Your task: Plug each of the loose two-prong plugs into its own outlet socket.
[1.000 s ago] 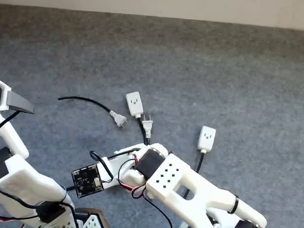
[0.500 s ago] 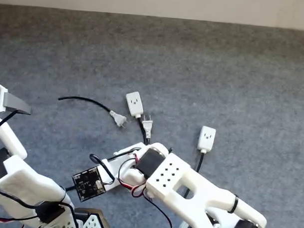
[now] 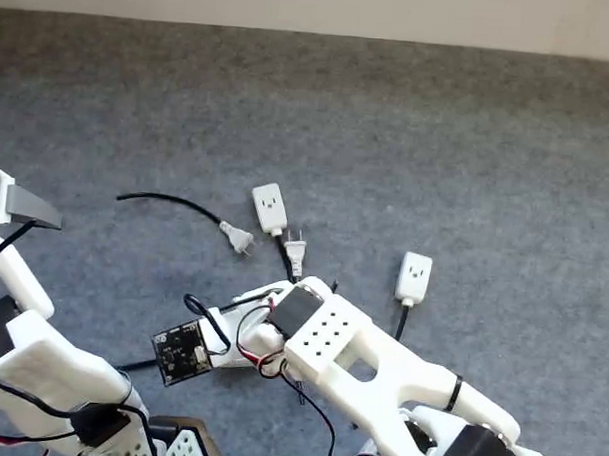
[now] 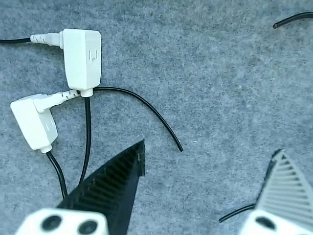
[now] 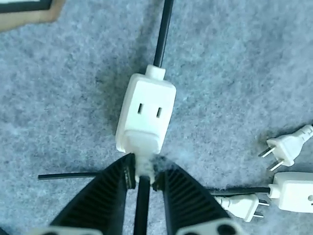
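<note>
My right gripper (image 5: 143, 169) is shut on a white plug (image 5: 142, 164) whose front sits in a white outlet socket (image 5: 146, 110); its black cord runs back between the fingers. The right arm (image 3: 321, 339) covers that spot from above. Beside it lie a loose two-prong plug (image 5: 286, 147), a second plug (image 5: 242, 205) and another socket (image 5: 293, 191). From above, a socket (image 3: 269, 209), two loose plugs (image 3: 295, 250) (image 3: 240, 240) and a further socket (image 3: 414, 277) lie on the carpet. My left gripper (image 4: 210, 149) hangs open over two white socket blocks (image 4: 83, 58) (image 4: 34, 122).
Grey carpet (image 3: 438, 143) covers the whole surface, with open room at the back and right. A black cord (image 3: 165, 200) trails left from one plug. A loose black cord end (image 4: 161, 122) lies near the left gripper. The left arm (image 3: 40, 359) stands at the left edge.
The right arm has shifted slightly away and to the left, its wrist tilting. The left arm has barely moved.
</note>
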You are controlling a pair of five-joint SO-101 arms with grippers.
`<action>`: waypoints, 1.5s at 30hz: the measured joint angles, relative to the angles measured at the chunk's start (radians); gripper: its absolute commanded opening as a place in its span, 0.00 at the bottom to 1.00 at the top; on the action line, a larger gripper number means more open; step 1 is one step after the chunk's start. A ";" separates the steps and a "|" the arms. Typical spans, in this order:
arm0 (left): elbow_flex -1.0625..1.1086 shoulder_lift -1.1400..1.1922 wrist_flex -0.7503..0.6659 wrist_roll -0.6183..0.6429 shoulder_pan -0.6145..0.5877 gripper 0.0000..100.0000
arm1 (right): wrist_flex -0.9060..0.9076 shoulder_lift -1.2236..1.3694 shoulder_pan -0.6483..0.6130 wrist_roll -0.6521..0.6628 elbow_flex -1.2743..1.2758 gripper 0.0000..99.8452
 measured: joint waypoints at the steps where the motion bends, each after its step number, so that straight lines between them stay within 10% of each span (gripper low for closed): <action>1: 0.000 0.000 0.000 0.000 0.000 0.38 | -0.012 -0.002 0.000 0.000 0.011 0.01; 11: 0.000 0.000 0.000 0.000 0.000 0.38 | -0.077 0.018 0.005 -0.087 0.037 0.01; 20: 0.000 0.000 0.000 0.000 0.000 0.38 | 0.229 -0.011 0.040 -0.193 -0.218 0.25; 28: 0.000 0.000 0.018 0.002 0.032 0.38 | 0.442 -0.155 0.063 -0.396 -0.519 0.26; 37: 0.184 -0.150 0.021 -0.167 0.198 0.37 | 0.511 -0.242 0.405 -0.778 -0.664 0.26; 45: 0.720 -0.667 0.021 -0.559 0.437 0.31 | 0.491 -0.282 0.721 -0.919 -0.420 0.26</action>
